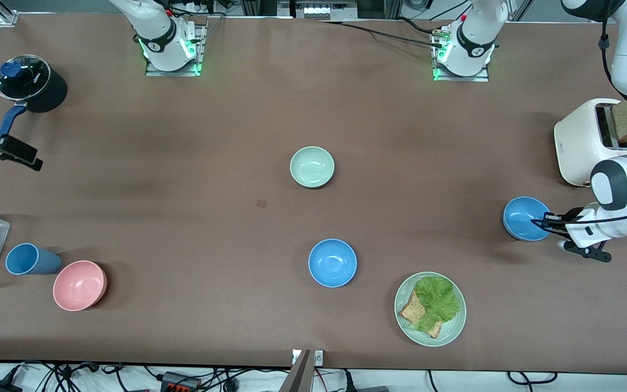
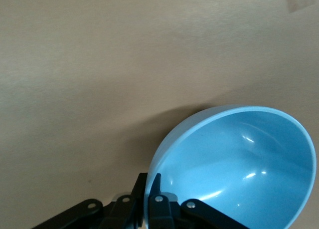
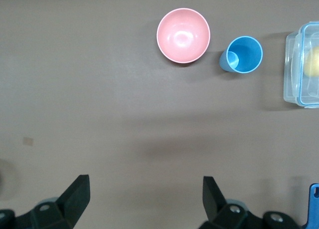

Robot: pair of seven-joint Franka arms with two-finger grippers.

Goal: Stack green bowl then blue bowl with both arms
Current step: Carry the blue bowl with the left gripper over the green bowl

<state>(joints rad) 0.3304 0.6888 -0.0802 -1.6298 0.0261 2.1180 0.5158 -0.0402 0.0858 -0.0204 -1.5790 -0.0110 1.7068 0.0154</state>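
- the left gripper (image 1: pixel 546 222) is at the left arm's end of the table, its two black fingers (image 2: pixel 158 201) pinched tight on the rim of a blue bowl (image 1: pixel 524 218), one finger inside the wall and one outside.
- whether that bowl rests on the brown table (image 1: pixel 183 179) or is just off it cannot be told.
- the right gripper (image 3: pixel 144 196) hangs with its fingers spread wide and holding nothing, over the right arm's end of the table, above a pink bowl (image 3: pixel 183 35), a blue cup (image 3: pixel 243 55) and a clear lidded box (image 3: pixel 302 64); this arm is moving.
- the green bowl (image 1: pixel 312 166) sits upright and alone near the middle of the table, well apart from both grippers.
- a second blue bowl (image 1: pixel 332 262) lies nearer the front camera than the green bowl, also untouched.
- a pale-green plate (image 1: pixel 403 318) with lettuce and bread sits near it; a white toaster (image 1: pixel 583 141) stands by the left arm.
- judgement: the step in hand is lifting the gripped blue bowl. to do it well, raise it straight, keep it level so the thin rim does not slip, and clear the toaster and plate on the way inward.
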